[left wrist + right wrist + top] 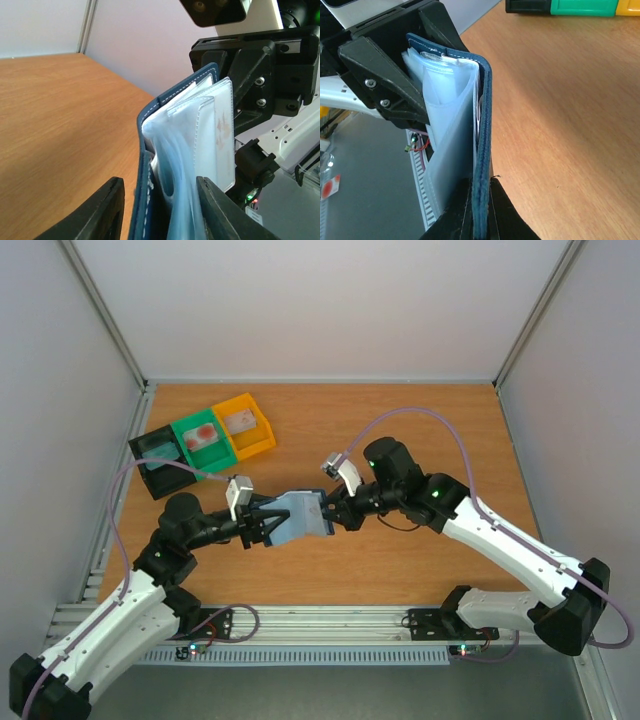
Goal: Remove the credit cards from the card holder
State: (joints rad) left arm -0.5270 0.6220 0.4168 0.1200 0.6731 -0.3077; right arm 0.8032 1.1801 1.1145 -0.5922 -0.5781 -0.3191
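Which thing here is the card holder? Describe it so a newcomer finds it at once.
Look at the middle of the wooden table. There the right pincer clamps the card holder, with the left pincer straddling its other end. Unlike the coloured bins at the far left, it is a flat navy wallet with clear sleeves inside.

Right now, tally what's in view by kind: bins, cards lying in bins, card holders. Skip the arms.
Bins: 3 (black bin, green bin, yellow bin)
Cards lying in bins: 3, one per bin (teal card, red-marked card, pale card)
Card holder: 1
Total: 7
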